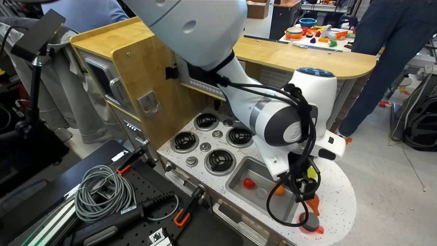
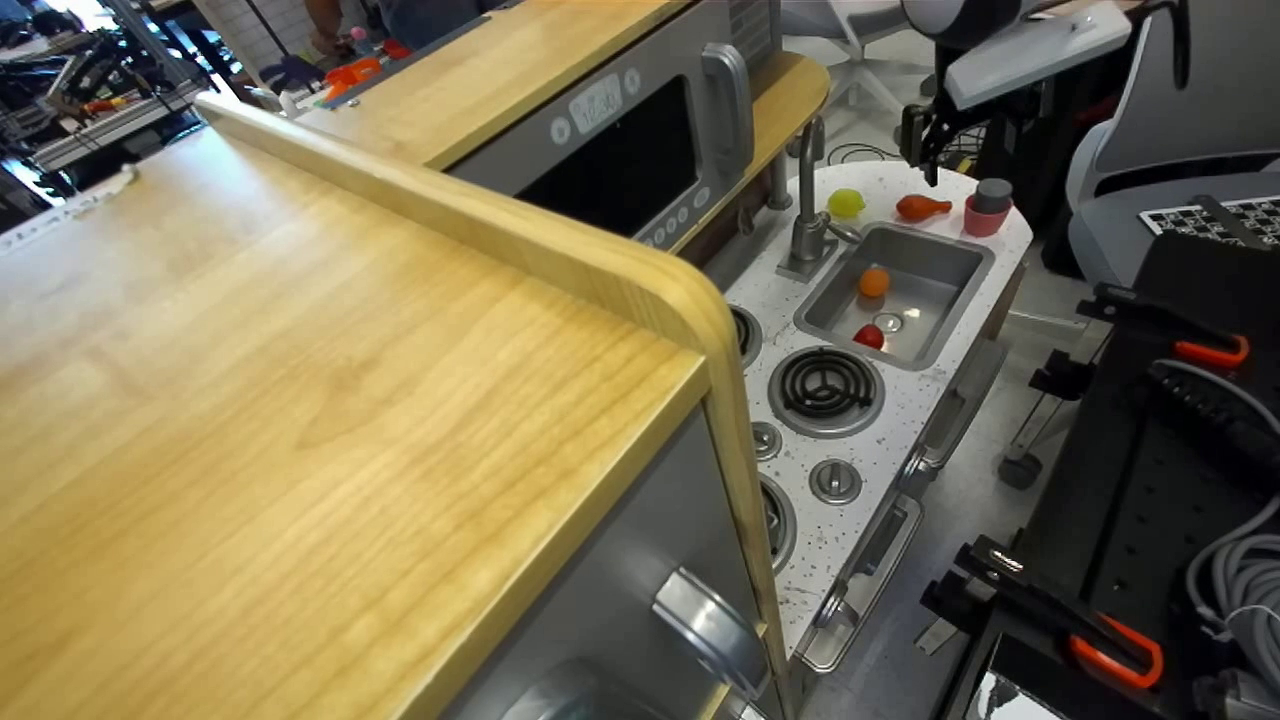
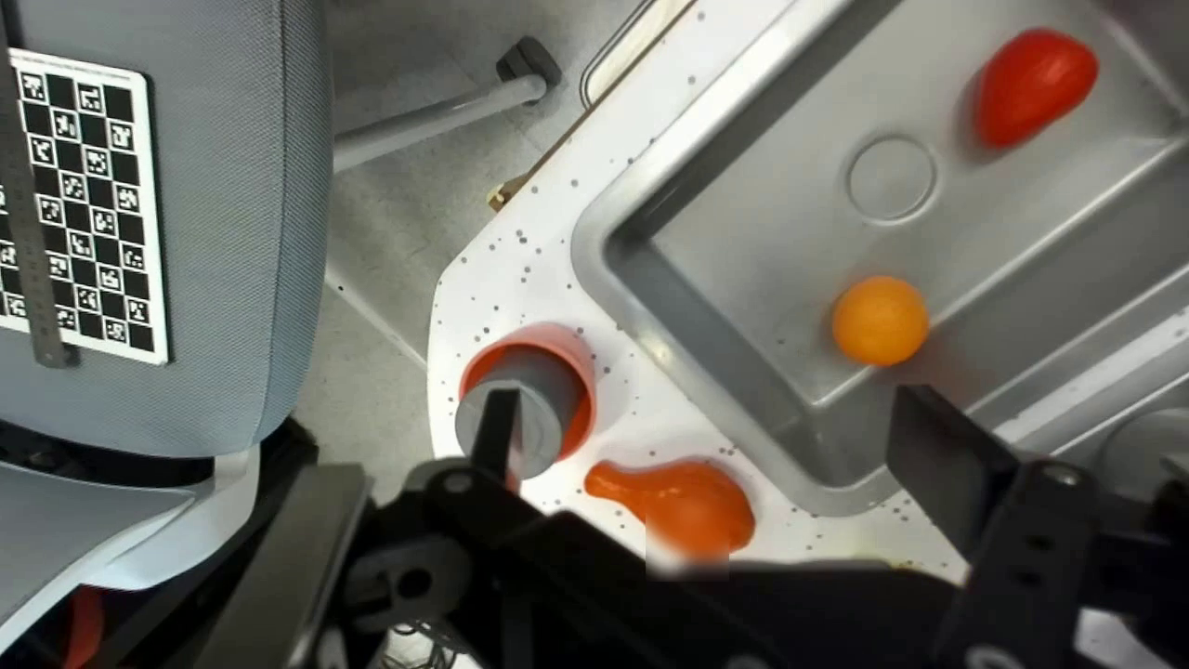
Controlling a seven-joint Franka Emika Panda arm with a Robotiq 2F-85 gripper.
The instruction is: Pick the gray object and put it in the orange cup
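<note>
**Black two-fingered gripper [image 3: 711,409] spread wide, dull-gray plastic-looking cylinder [image 3: 543,395] standing in a coral-orange round cup [image 3: 555,336]**

Wrist view first, and the fingers [image 3: 938,460] are far apart, nothing pinched between them, one tip crossing our sight of the cylinder. And look where that cylinder is: inside the cup, upper part poking out above the rim! By the look of it, placement is done, with probably only a retreat to come. Watch the orange drumstick-shaped toy [image 3: 687,506], lying just beside the cup.

How would it handle? Light and stiff, I reckon, and hardly fragile, but that round, smooth side could slip or roll under a crooked squeeze. Best hold, should it need lifting: both fingers square across the exposed upper part, clear of the rim, or the cup may come along for the ride!

Over to an exterior view, where black cables [image 1: 309,147] hang across the gripper and its spread can't be read; the cylinder's gray top peeks out beneath.

And in an exterior view past the pale wooden cabinet [image 2: 400,400], the gripper hovers apart from the cylinder, which stands proud of the cup on the white speckled counter [image 2: 905,400]; how deep it goes is hidden.
</note>
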